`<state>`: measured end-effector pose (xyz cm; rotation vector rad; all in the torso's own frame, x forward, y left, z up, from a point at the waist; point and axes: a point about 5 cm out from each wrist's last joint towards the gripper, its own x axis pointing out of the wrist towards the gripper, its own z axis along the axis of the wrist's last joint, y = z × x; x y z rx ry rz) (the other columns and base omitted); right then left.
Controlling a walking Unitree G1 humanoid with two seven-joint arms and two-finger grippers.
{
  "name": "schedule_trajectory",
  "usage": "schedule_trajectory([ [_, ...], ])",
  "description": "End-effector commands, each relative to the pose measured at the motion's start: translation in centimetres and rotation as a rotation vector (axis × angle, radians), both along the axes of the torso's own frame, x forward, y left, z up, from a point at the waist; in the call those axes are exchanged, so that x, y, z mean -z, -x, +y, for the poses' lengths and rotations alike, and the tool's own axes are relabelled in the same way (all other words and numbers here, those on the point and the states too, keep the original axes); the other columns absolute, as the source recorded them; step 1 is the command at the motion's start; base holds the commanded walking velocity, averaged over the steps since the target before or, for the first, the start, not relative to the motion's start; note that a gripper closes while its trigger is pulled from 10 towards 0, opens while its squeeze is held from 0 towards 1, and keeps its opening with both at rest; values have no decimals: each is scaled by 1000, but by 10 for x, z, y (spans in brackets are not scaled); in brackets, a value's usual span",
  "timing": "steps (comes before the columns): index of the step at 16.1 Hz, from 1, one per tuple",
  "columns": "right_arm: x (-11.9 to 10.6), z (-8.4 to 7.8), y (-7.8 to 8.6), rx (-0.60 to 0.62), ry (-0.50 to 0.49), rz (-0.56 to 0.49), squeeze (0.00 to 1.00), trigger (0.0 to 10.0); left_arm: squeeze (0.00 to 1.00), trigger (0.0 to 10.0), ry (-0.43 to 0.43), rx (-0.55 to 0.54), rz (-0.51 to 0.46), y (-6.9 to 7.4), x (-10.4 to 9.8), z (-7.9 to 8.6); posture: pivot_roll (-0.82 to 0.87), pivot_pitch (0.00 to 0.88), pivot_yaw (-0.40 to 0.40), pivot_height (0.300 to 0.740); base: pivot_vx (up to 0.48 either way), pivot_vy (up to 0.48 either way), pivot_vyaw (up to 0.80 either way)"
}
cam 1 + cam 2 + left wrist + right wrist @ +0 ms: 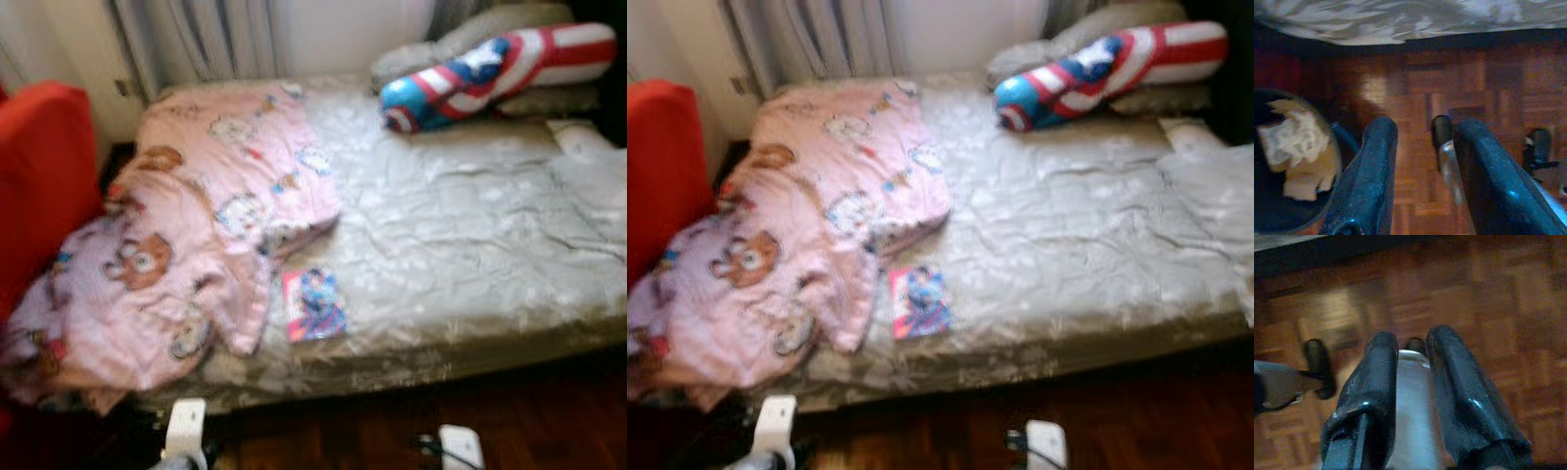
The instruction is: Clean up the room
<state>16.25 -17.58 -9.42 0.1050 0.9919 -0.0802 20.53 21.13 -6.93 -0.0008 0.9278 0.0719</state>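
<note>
**Mia:** What is the biggest thing here?

**Ben:** The bed [470,245]. It has a shiny grey cover and fills most of the room in front of the robot.

**Mia:** And what lies on it?

**Ben:** A pink blanket [186,245] with teddy bears is bunched up on the left side and hangs over the edge. Beside that is something big and red [39,186]. It is too blurry to say what.

**Mia:** What about the far end?

**Ben:** A long red, white and blue pillow [490,69] leans on a grey pillow [460,34] near the curtains [206,39].

**Mia:** Anything small?

**Ben:** A little colourful book [313,304] lies near the front edge, just beside the blanket.

**Mia:** Where are the grippers?

**Ben:** Both hang low over the brown wooden floor [1415,98]. The left gripper [1420,166] has its fingers a bit apart and holds nothing. The right gripper [1413,391] has a narrow gap and holds nothing too.
</note>
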Motion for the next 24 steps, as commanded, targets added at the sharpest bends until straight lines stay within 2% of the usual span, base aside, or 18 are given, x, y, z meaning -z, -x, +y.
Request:
schedule_trajectory([
  [1, 2, -8, 8, 14, 14, 27, 0, 10000, 0, 10000, 15, -6, 28, 6, 4, -4, -11, 90, 28, 740, 0, 368, 0],
  [5, 3, -8, 9, 12, 13, 30, 0, 10000, 0, 10000, 15, -17, 10, 5, 4, -3, -9, 95, 26, 740, 0, 0, 0],
  [13, 3, -20, 12, -16, 34, 42, 0, 10000, 0, 10000, 41, -35, -14, 2, 2, -4, -7, 94, 26, 740, 0, 0, 0],
  [24, 4, -14, 14, -42, 36, 59, 0, 10000, 0, 10000, 46, -33, -15, 2, 2, -5, -9, 82, 29, 740, 0, 0, 763],
])
